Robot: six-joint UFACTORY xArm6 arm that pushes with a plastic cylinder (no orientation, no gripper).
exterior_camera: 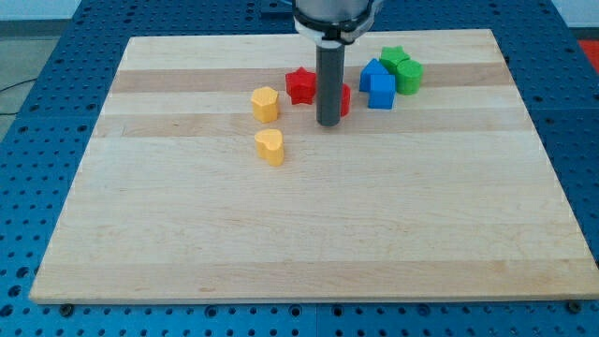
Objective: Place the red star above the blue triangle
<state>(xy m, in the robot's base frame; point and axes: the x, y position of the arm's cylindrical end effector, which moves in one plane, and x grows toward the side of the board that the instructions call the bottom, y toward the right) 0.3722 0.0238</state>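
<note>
The red star [300,85] lies near the view's top centre. My tip [328,123] stands just to its right and slightly lower, close beside it. A second red block [344,99] is mostly hidden behind the rod, its shape unclear. The blue triangle [372,71] sits to the right of the rod, touching a blue block [381,92] just below it. The red star is left of the blue triangle, at about the same height or a little lower.
A green star [393,58] and a green block [409,76] sit right of the blue ones. A yellow hexagon-like block [266,103] and a yellow heart [270,147] lie to the left. The wooden board [299,243] rests on a blue perforated table.
</note>
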